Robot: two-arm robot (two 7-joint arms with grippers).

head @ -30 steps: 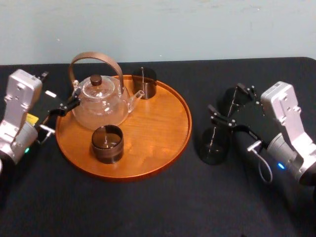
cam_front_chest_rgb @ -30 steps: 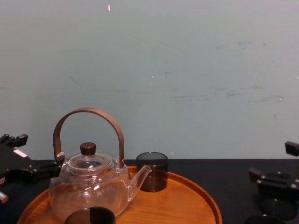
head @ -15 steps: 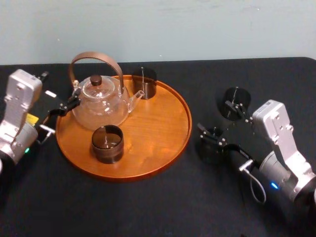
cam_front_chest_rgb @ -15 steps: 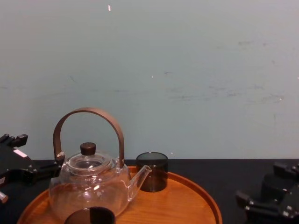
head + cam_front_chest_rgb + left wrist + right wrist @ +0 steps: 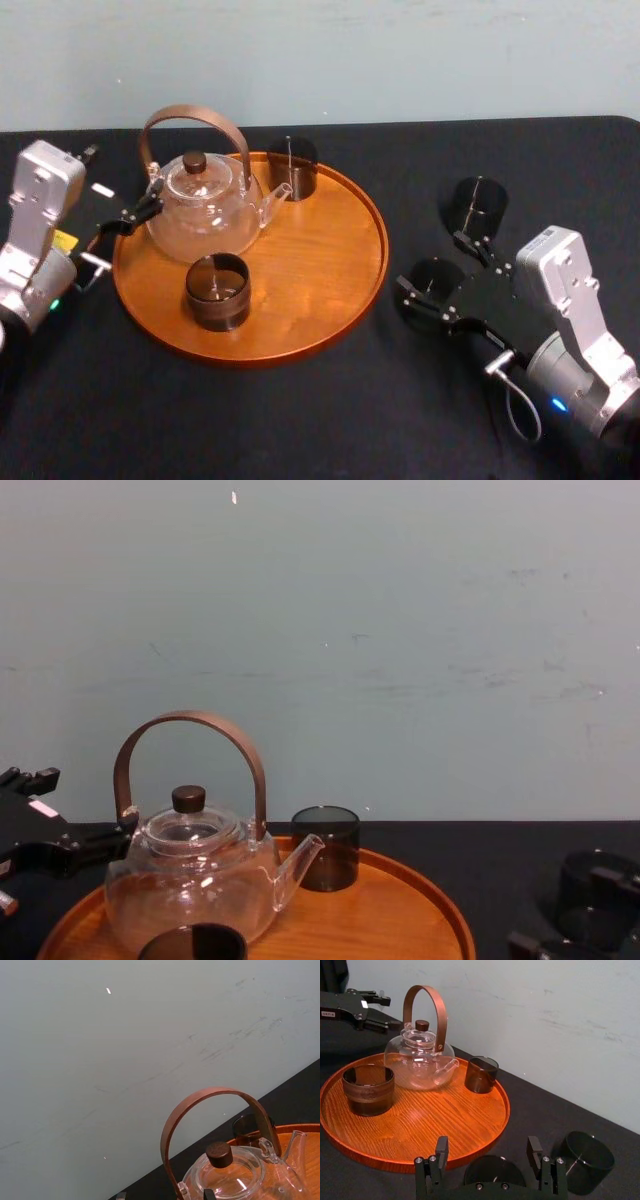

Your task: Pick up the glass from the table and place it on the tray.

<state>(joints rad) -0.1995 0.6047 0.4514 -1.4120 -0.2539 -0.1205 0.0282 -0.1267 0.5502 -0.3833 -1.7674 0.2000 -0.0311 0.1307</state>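
On tray (image 5: 335, 270): teapot (image 5: 203, 215), rear glass (image 5: 293, 168), front glass (image 5: 217, 291). On table (image 5: 300, 420) right of tray: near glass (image 5: 430, 276), far glass (image 5: 478, 207).

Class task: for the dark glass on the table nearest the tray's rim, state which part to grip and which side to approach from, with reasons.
Grip the dark glass by its round side wall, one finger on each side, coming in level from the side away from the tray. It stands upright with straight walls, and the open right gripper straddles it that way.
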